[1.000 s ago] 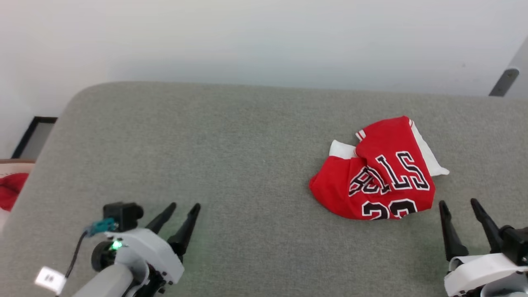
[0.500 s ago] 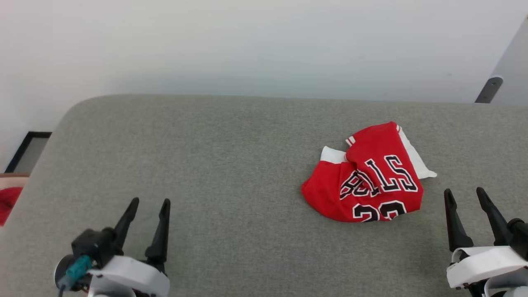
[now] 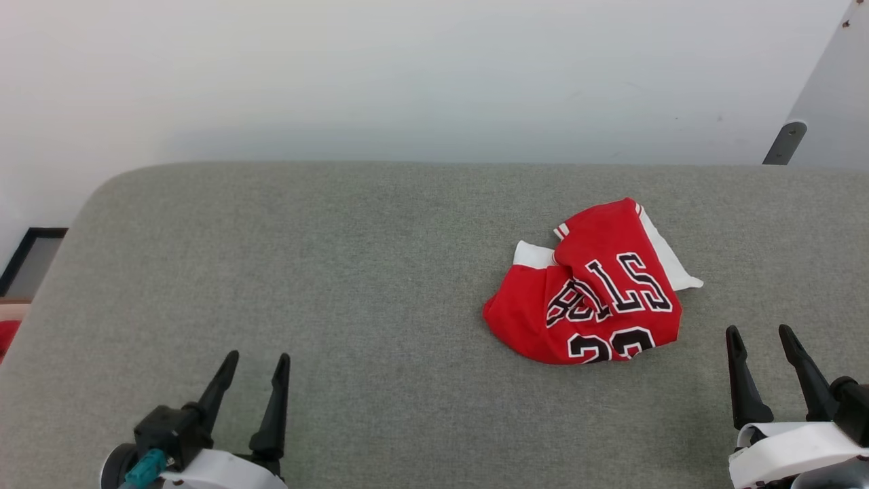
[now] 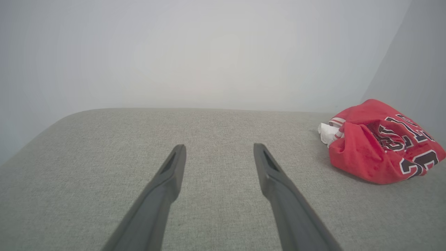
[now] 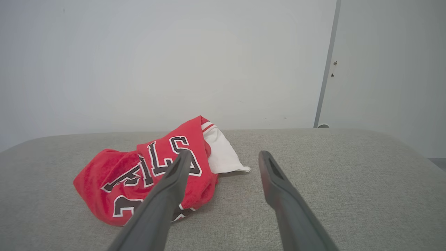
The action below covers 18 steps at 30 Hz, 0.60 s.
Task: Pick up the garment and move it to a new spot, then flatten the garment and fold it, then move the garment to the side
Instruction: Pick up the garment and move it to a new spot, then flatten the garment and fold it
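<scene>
Head view: left end effector (image 3: 258, 355) and right end effector (image 3: 759, 329) wide, empty, fingers (image 3: 275, 401) forward, garment (image 3: 590, 299) untouched.

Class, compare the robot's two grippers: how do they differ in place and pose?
The right gripper sits close beside the garment; the left gripper is far from it across the grey surface. In the head view, the left gripper's fingers lean rightward, the right gripper's leftward. Both are open and empty.
</scene>
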### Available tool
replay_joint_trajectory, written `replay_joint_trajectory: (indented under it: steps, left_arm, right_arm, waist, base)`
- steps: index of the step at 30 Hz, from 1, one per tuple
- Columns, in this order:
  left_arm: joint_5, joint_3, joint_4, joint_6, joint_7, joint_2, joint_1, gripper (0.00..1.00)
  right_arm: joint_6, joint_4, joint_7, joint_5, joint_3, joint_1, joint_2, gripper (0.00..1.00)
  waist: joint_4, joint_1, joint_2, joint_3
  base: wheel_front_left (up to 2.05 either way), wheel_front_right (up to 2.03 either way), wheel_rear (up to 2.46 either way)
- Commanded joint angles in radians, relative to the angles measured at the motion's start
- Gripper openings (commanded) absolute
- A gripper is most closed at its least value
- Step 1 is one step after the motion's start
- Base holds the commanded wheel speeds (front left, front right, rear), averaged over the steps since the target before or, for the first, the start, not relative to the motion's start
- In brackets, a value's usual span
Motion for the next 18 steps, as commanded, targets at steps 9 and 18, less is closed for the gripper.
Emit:
replay_joint_trajectory:
  steps: [9,18]
  left_arm:
    - [0.041,0.033,0.020,-0.037,0.000,-0.036,0.014,1.00]
    - [0.042,-0.077,0.046,-0.064,0.066,0.033,-0.257,1.00]
  right_arm:
    - [0.000,0.002,-0.001,-0.009,0.006,-0.001,0.006,1.00]
    - [0.000,-0.025,-0.008,0.003,0.035,-0.055,0.031,1.00]
  waist:
    - [0.000,0.0000,0.0000,-0.004]
    - [-0.070,0.0000,0.0000,0.096]
  base:
    - [0.00,0.00,0.00]
    - [0.00,0.00,0.00]
